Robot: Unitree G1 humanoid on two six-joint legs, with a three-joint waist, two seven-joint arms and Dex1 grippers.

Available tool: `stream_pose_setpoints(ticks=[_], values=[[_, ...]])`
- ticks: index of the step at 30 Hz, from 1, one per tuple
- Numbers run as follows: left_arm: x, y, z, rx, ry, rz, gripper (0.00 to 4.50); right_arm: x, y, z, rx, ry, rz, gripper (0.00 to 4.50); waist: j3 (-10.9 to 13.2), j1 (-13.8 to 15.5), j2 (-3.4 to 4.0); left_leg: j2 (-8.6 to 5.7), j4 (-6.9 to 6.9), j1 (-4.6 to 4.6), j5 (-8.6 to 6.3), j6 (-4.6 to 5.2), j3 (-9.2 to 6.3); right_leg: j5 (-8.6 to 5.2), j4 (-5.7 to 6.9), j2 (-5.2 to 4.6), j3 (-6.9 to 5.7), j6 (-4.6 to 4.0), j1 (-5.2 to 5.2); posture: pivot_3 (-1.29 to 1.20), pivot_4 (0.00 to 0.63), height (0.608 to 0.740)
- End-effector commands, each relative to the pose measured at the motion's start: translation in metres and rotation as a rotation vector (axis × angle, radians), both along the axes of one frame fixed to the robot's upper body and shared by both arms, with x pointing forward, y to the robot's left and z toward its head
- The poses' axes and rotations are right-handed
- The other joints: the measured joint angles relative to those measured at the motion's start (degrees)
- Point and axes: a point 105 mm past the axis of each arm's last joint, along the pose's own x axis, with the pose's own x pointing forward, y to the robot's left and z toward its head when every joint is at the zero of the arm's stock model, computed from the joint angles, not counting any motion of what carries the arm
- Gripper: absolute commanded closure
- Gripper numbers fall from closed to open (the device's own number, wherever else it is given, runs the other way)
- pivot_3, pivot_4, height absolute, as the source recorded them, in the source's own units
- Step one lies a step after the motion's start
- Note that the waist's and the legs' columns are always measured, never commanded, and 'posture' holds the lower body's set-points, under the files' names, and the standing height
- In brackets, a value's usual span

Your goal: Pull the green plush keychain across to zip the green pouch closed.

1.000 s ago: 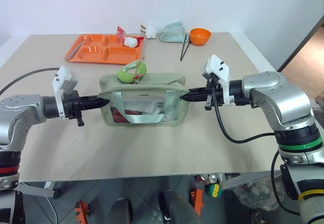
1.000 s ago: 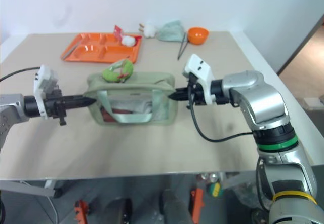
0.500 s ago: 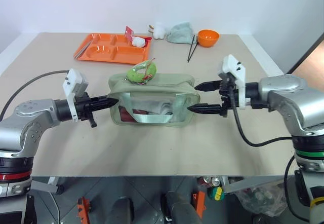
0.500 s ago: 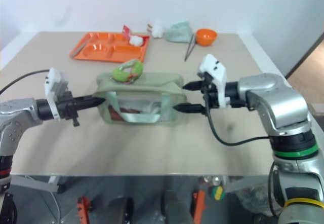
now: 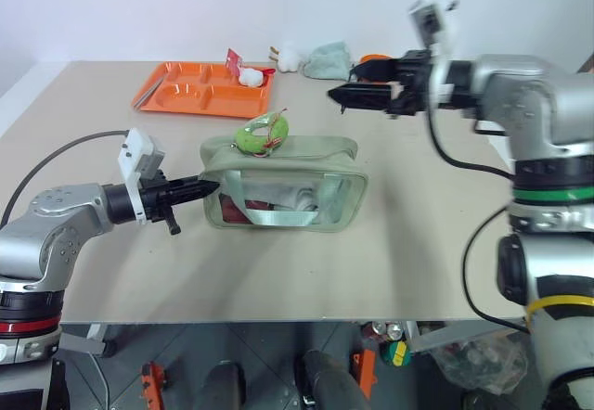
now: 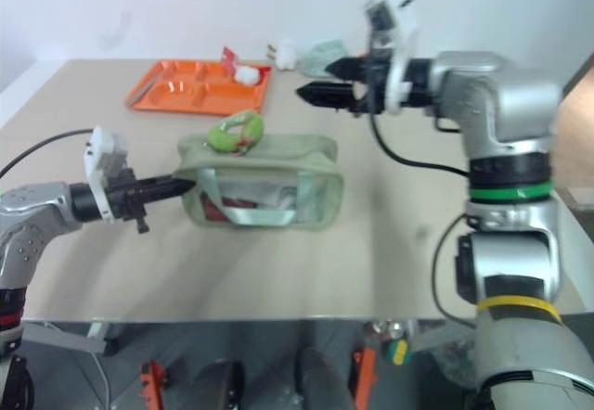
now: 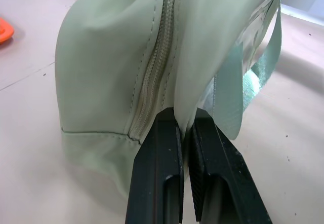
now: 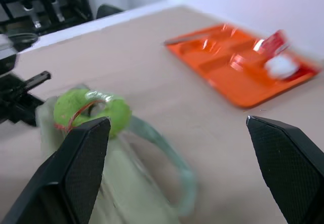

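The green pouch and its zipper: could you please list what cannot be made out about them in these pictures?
- Zipper slider: in both eye views, the green plush keychain lies on the green pouch over it.
- Zipper's far end: cut off by the left wrist view's edge.
- Contents: too small behind the clear panel; something red and pale.
- Pouch end pinched by the left gripper: covered by its fingers.

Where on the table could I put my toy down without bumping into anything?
The table is bare right of the pouch and along its near edge. It is bare left of the tray too. The far side is crowded: tray, white plush, teal cloth.
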Motion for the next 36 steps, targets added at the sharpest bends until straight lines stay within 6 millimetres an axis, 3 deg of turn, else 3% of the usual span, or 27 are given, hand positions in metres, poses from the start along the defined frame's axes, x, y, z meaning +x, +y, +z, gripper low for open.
stream_pose_setpoints(ticks=[1, 6, 13, 22, 31, 36], values=[[-0.003, -0.005, 0.007, -0.002, -0.037, -0.021, 4.5, 0.01, 0.011, 0.019, 0.009, -0.03, -0.03, 0.05, 0.0, 0.1, 0.0, -0.01, 0.0, -0.02, 0.0, 0.0, -0.01, -0.02, -0.01, -0.04, -0.03, 0.03, -0.01, 0.0, 0.15, 0.74], [-0.005, -0.005, 0.005, -0.003, -0.036, -0.016, 4.5, 0.011, 0.041, 0.013, -0.033, -0.02, 0.045, 0.05, 0.0, 0.0, -0.01, -0.04, -0.05, -0.07, -0.09, 0.1, 0.04, -0.06, -0.15, -0.17, 0.01, 0.08, 0.0, 0.0, 0.15, 0.74], [-0.006, -0.003, 0.005, -0.002, -0.034, -0.004, 4.5, 0.009, 0.061, -0.016, -0.124, 0.013, 0.108, 0.05, 0.0, 0.0, 0.0, -0.03, -0.05, -0.06, -0.1, 0.11, -0.02, -0.06, -0.14, -0.12, -0.04, 0.08, 0.01, 0.0, 0.15, 0.74], [-0.006, 0.0, 0.004, -0.004, -0.032, 0.01, 4.5, -0.002, 0.069, -0.024, -0.138, 0.039, 0.177, 0.05, 0.0, 0.0, 0.0, -0.02, -0.04, -0.05, -0.09, 0.11, -0.03, -0.06, -0.12, -0.1, -0.06, 0.06, 0.01, 0.0, 0.15, 0.74], [-0.003, 0.001, 0.006, -0.016, -0.035, 0.013, 4.5, -0.005, 0.066, -0.019, -0.128, 0.04, 0.184, 0.05, 0.0, 0.0, 0.0, -0.02, -0.04, -0.04, -0.09, 0.11, -0.02, -0.05, -0.12, -0.08, -0.06, 0.05, 0.01, 0.0, 0.15, 0.74], [-0.002, 0.0, 0.005, -0.014, -0.034, 0.01, 4.5, -0.007, 0.067, -0.018, -0.118, 0.017, 0.194, 1.53, 0.0, 0.0, 0.0, -0.01, -0.04, -0.04, -0.09, 0.11, -0.02, -0.06, -0.12, -0.08, -0.06, 0.05, 0.01, 0.0, 0.15, 0.74]])
